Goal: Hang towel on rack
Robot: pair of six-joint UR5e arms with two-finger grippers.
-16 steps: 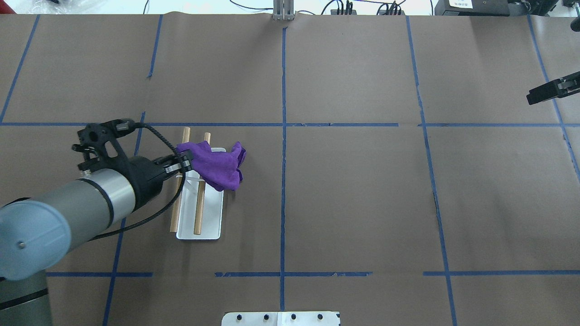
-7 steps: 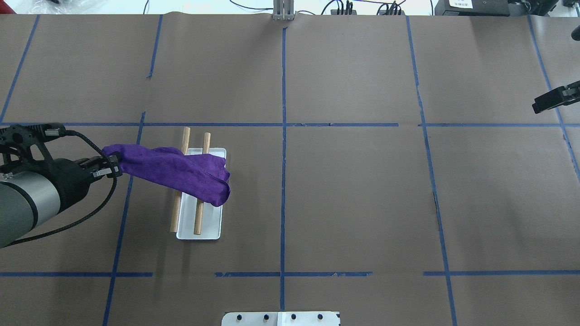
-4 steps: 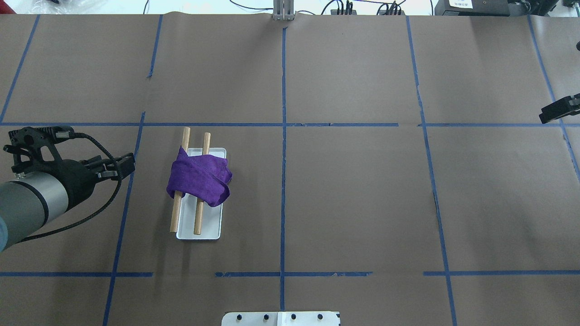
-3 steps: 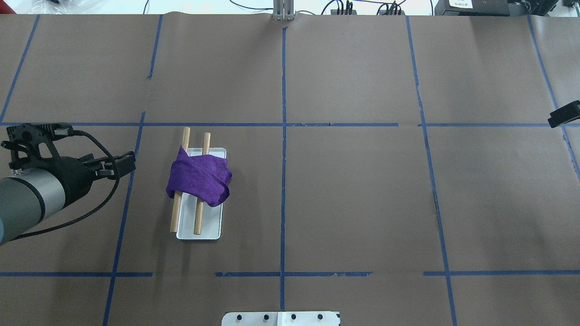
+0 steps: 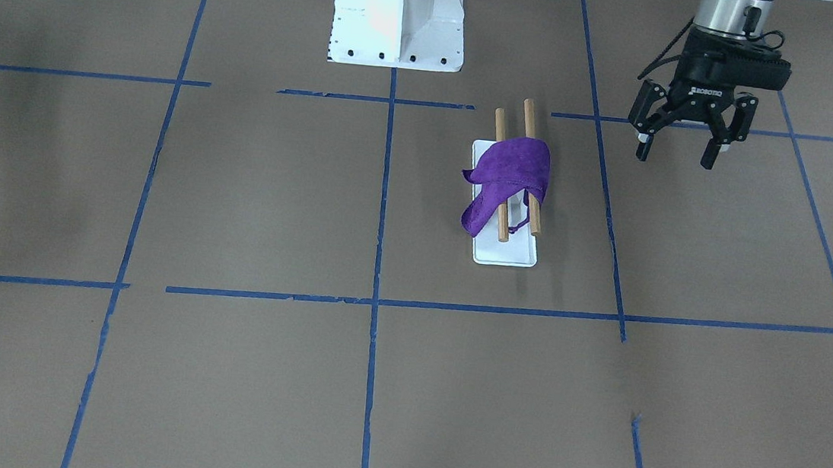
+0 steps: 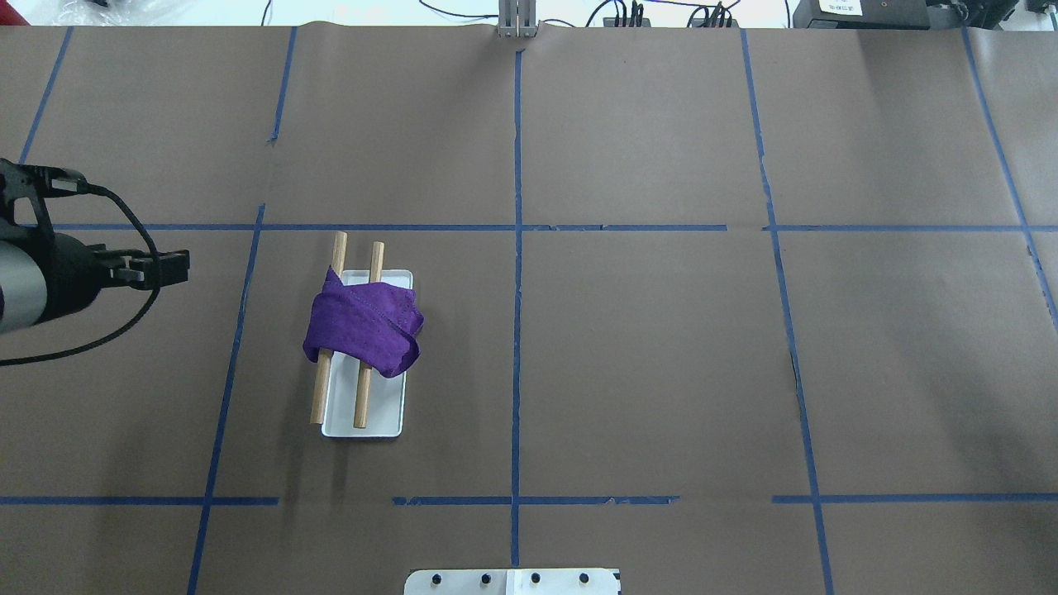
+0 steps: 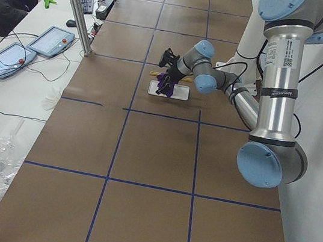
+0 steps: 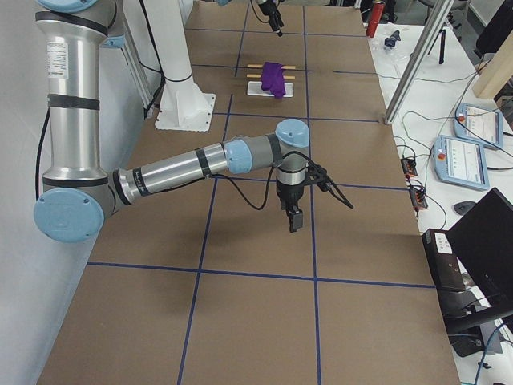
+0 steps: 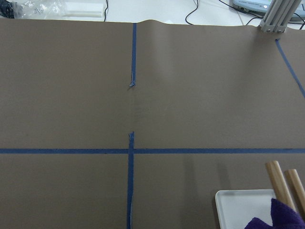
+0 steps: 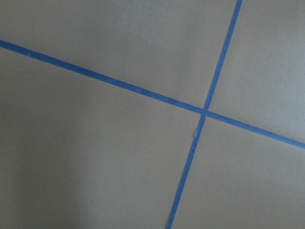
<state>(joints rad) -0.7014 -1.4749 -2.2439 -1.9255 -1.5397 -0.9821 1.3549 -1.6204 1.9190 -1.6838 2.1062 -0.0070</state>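
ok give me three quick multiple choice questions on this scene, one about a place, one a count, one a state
1. Compared with the rack, the towel is
A. flat beside it
B. across both its rods
C. bunched under it

2. How many wooden rods does the rack have?
A. three
B. one
C. two

3. The left gripper is
A. open, holding nothing
B. shut on the towel
C. shut on a rod

Answers:
1 B: the overhead view shows the towel lying over both rods.
2 C: two parallel rods stick out past the towel at each end.
3 A: its jaws stand apart, off to the side of the rack, with nothing between them.
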